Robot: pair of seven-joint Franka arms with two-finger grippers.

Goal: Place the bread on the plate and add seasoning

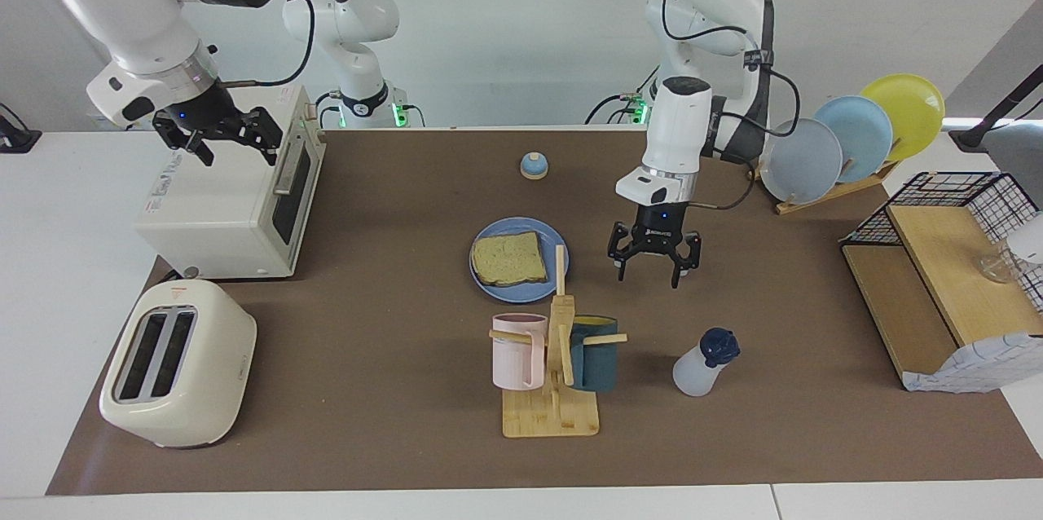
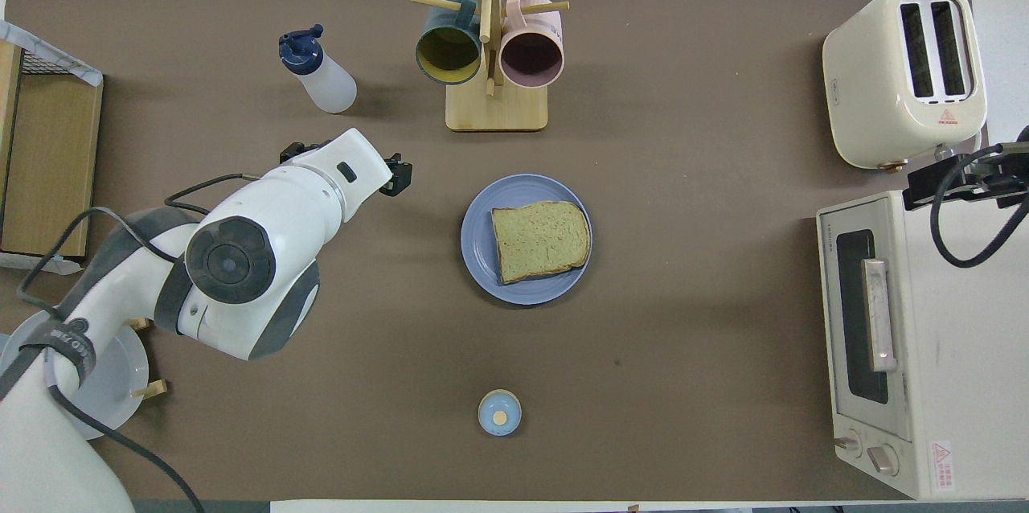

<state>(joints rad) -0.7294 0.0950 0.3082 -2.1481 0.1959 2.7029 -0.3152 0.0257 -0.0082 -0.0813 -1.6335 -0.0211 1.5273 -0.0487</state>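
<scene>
Nearest the robots, your right gripper (image 1: 218, 143) hangs over the toaster oven (image 1: 220, 210) at its own end of the table (image 1: 391, 422), fingers spread wide and empty; that arm waits. Farther out, the bread (image 1: 508, 259) lies flat on the plate (image 1: 562, 267) mid-table, so that part looks done. Your left gripper (image 1: 654, 263) hovers over bare table beside the plate, toward the left arm's end, fingers wide apart and holding nothing. Farthest out stands the seasoning (image 1: 702, 363), upright with its cap on top, beside the mug rack (image 1: 554, 390) and apart from everything else. From the left gripper the bottle lies farther out from the robots and a little toward the left arm's end, its long axis vertical. The left arm is plainly the nearer one, so any regrasp should come from it, closing from the side around the bottle's body.
</scene>
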